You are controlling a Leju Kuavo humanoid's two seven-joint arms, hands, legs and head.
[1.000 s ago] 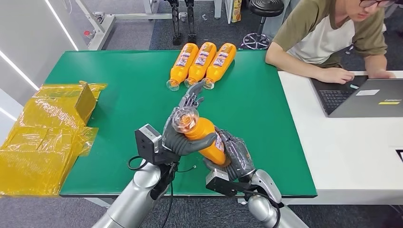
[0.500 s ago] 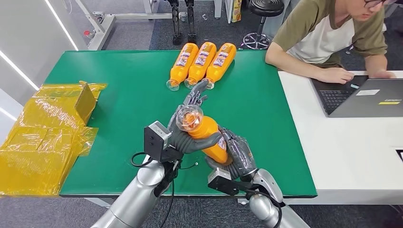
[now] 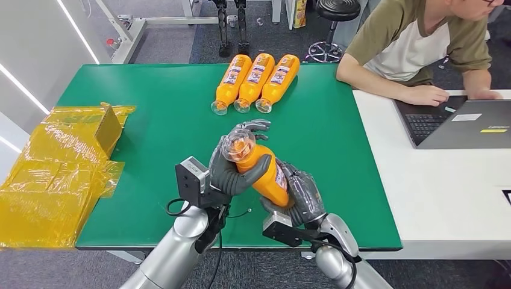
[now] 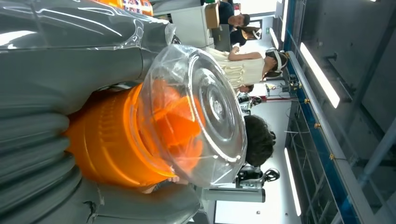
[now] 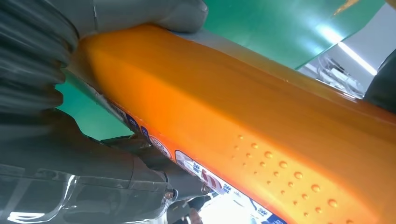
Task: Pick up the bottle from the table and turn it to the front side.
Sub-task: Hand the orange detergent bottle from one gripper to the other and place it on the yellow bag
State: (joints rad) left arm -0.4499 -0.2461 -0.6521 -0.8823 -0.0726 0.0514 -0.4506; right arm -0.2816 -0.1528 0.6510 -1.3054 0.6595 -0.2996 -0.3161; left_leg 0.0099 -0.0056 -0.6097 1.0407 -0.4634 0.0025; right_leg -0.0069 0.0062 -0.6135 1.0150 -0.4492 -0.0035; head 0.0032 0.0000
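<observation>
Above the near edge of the green table (image 3: 150, 138), we have our left hand (image 3: 232, 171) wrapped around the neck end of the orange bottle (image 3: 265, 177), thumb across the front, while our right hand (image 3: 301, 195) cradles and grips the lower body from behind. Both hands are clamped on the bottle, which is off the table and tilted, its clear cap (image 3: 236, 146) pointing up and away from us. From the left wrist the cap (image 4: 201, 116) sits right against the grey thumb; from the right wrist we see the bottle's side (image 5: 261, 126) with the label edge (image 5: 196, 168) low along it.

We judge the pick-up done and the turning step in hand: the label (image 3: 279, 178) shows at the bottle's side, between our two hands, not yet squarely toward the front. Our next move probably calls for rolling the bottle about its long axis, one hand easing its hold as the other twists, without letting the smooth plastic slip.

Farther out, three more orange bottles (image 3: 256, 81) lie side by side at the far edge, well apart from our hands. Yellow plastic wrapping (image 3: 54, 174) is heaped at the left end of the table. Beside the table a person (image 3: 416, 48) leans on a white desk (image 3: 446, 192), working at a laptop (image 3: 464, 123). None of these appears to block the turn.
</observation>
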